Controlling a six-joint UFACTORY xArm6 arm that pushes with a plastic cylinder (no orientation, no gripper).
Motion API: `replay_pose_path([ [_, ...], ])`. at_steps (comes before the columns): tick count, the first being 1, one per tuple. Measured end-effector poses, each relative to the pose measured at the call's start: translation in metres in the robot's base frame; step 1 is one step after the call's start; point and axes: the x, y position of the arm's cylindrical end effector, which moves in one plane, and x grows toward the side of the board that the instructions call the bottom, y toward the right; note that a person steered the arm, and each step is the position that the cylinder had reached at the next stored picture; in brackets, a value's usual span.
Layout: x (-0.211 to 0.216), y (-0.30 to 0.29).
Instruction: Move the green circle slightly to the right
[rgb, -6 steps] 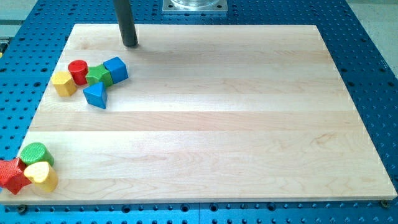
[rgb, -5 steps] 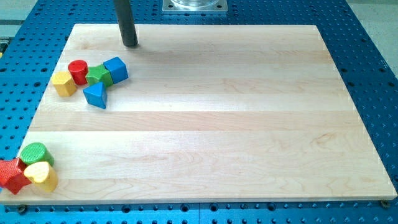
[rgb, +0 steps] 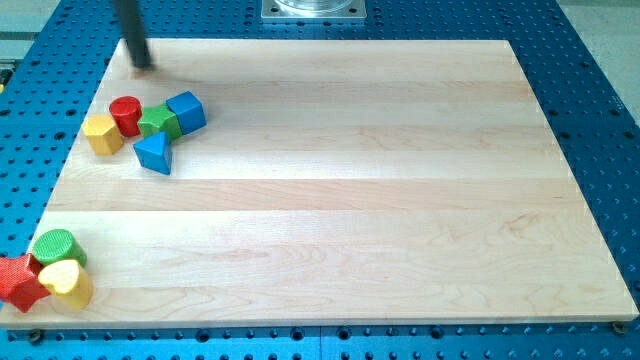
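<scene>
My tip (rgb: 141, 66) stood at the desk's (rgb: 330, 180) 10 o'clock corner, at 12 o'clock from the red cylinder (rgb: 125, 113); it had no jaws. The green circle (rgb: 57, 246) sat at 8 o'clock, touching the red block (rgb: 20, 283) and yellow block (rgb: 68, 284).

Dark straight rod
My tip (rgb: 142, 66) ends a plain, dark grey, round rod with a smooth and unmarked surface.

rod (rgb: 130, 30) blurred, top cropped — red block (rgb: 18, 282) perhaps star-shaped, partly hidden
</scene>
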Motion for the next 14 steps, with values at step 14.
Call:
replay_pose_path([
  [14,0.242,0.019],
])
